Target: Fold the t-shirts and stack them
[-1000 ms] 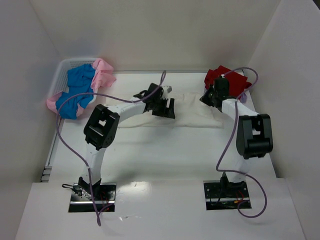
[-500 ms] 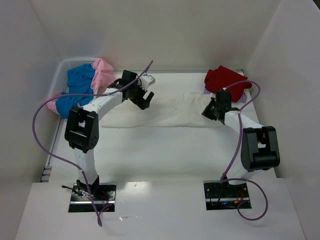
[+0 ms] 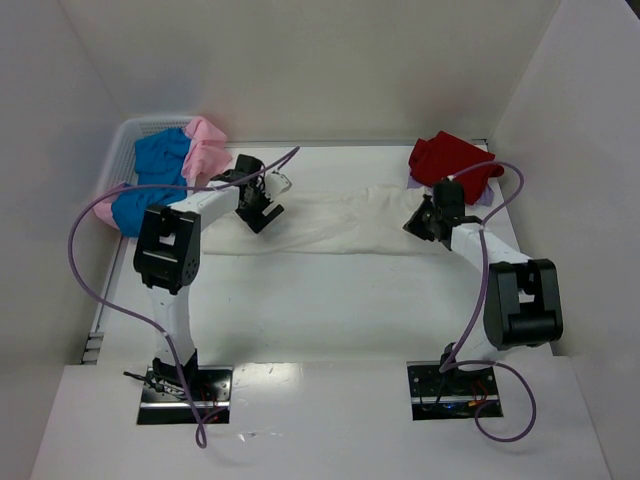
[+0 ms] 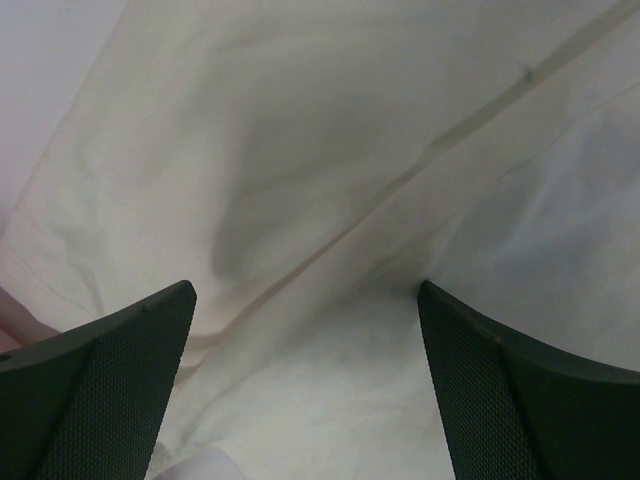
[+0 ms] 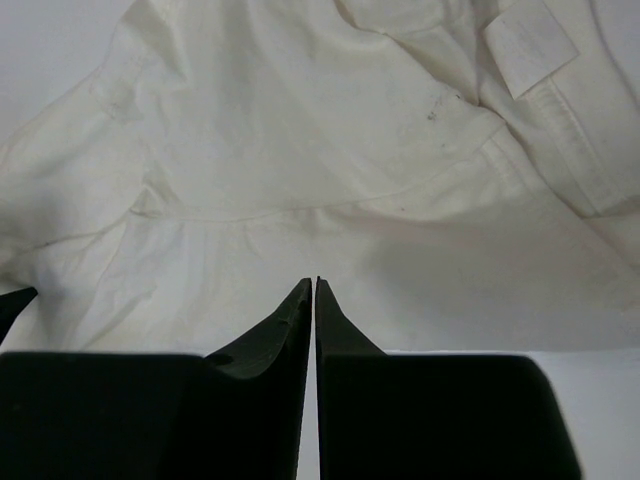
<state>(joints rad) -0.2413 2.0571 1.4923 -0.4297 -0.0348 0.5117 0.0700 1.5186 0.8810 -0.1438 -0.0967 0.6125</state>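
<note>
A cream-white t-shirt (image 3: 340, 222) lies stretched in a long band across the back of the table. My left gripper (image 3: 262, 207) hovers over the shirt's left end, open wide. In the left wrist view its fingers (image 4: 100, 400) frame wrinkled cream cloth (image 4: 300, 150), and nothing is held. My right gripper (image 3: 420, 222) sits at the shirt's right end, shut. In the right wrist view its tips (image 5: 316, 288) meet above the cloth (image 5: 300, 150), and no fabric shows between them. A red t-shirt (image 3: 448, 160) lies folded at the back right. Blue (image 3: 155, 175) and pink (image 3: 207, 150) t-shirts fill the basket.
The white mesh basket (image 3: 122, 148) stands at the back left against the wall. White walls close in the table on the left, back and right. Purple cables loop from both arms, the left one (image 3: 80, 260) bulging out past the table's left edge.
My left arm swung from the shirt's middle to its left end and opened wide. My right gripper came forward from beside the red shirt. The cream shirt lies much as it did before.
</note>
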